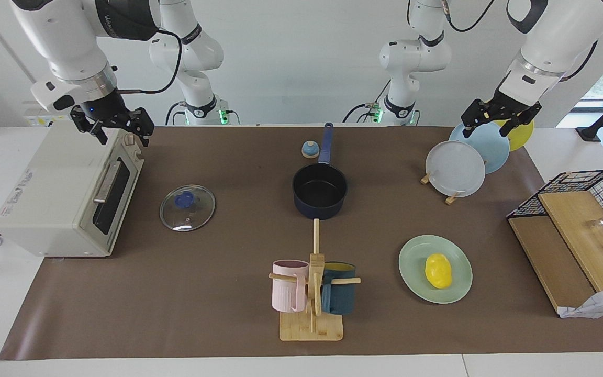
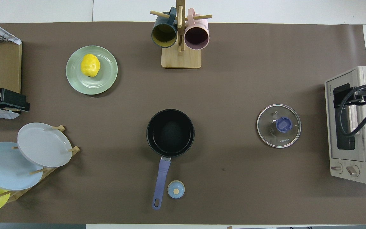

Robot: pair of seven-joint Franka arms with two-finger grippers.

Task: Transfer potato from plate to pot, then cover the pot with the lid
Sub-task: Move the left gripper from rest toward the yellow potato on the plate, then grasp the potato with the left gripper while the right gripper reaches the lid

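Note:
The yellow potato point(image 1: 438, 270) point(image 2: 90, 65) lies on the mint-green plate point(image 1: 416, 262) point(image 2: 106, 73), toward the left arm's end of the table. The dark blue pot point(image 1: 320, 191) point(image 2: 170, 133) stands empty mid-table, its handle pointing toward the robots. The glass lid point(image 1: 187, 208) point(image 2: 278, 126) lies flat on the mat beside the pot, toward the right arm's end. My left gripper point(image 1: 490, 128) point(image 2: 21, 106) is open and empty, raised beside the plate rack. My right gripper point(image 1: 123, 137) point(image 2: 345, 100) is open and empty, raised over the toaster oven.
A toaster oven point(image 1: 60, 199) stands at the right arm's end. A rack of grey, light blue and yellow plates point(image 1: 456, 167) and a wire basket with boards point(image 1: 568, 235) are at the left arm's end. A mug tree point(image 1: 312, 293) stands farther out than the pot. A small bell point(image 1: 310, 149) sits beside the pot's handle.

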